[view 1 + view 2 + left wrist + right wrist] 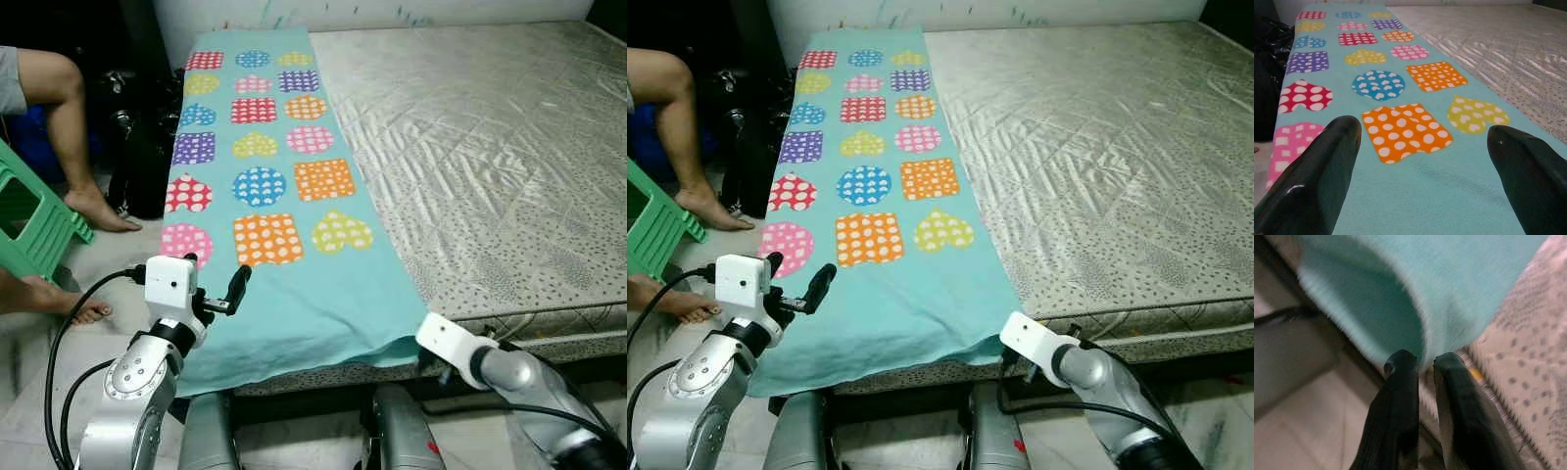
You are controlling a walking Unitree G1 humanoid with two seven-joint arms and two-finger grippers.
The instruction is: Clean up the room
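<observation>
Teal blanket (294,196) lies flat along the mattress (490,147) edge.
Left gripper (1425,147) hovers spread above it; right gripper (1422,364) reaches for its hanging corner.

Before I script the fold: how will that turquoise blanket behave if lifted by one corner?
Probably floppy: the blanket drapes limply over the mattress edge. Likely light, as a thin fleece. The right gripper, once pinching its corner, would probably trail the rest.

Blanket (284,176): lies along the left side of the mattress (490,147), near end overhanging.
Stool (29,220): on the floor, left of the bed.
Person's legs (69,127): beside the stool.
Bag (142,147): between legs and bed.
</observation>
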